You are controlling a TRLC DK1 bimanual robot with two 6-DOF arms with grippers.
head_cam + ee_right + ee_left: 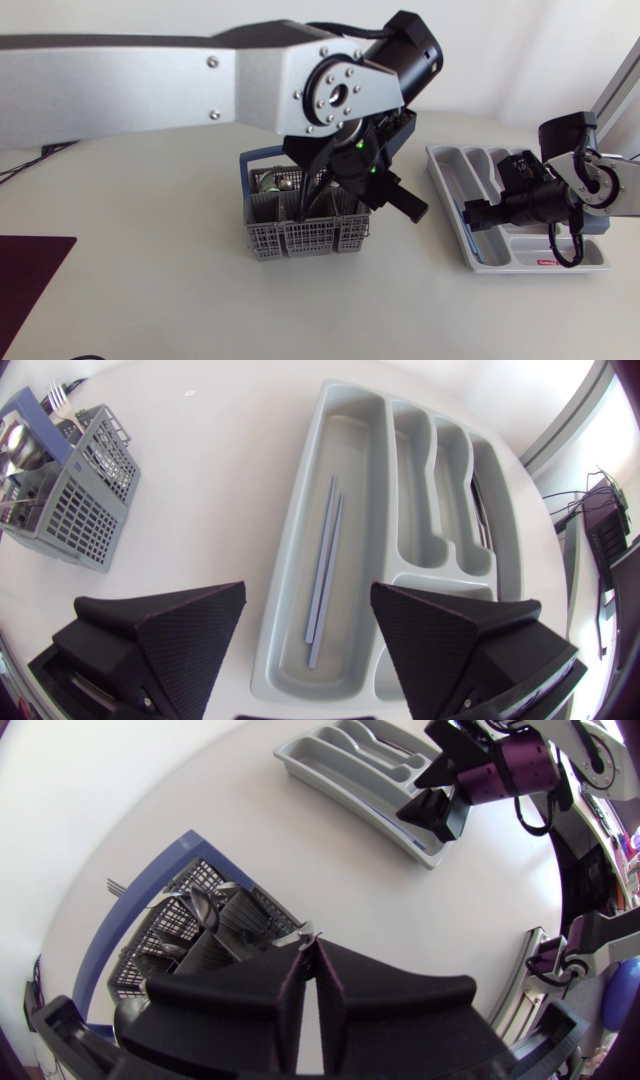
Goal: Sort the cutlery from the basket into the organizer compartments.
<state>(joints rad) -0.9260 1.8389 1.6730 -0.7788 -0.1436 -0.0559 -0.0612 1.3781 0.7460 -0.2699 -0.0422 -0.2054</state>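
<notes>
The grey mesh cutlery basket with a blue handle stands mid-table and holds several metal pieces. My left gripper hangs over its near edge, fingers pressed together, with a thin silvery cutlery tip poking out between the fingertips. The grey organizer lies to the right. Two blue-grey chopsticks rest in its long compartment. My right gripper hovers open above that compartment, holding nothing.
A dark red mat lies at the table's front left corner. A dark slim piece sits in the organizer's narrow far compartment. Bare white table lies between basket and organizer.
</notes>
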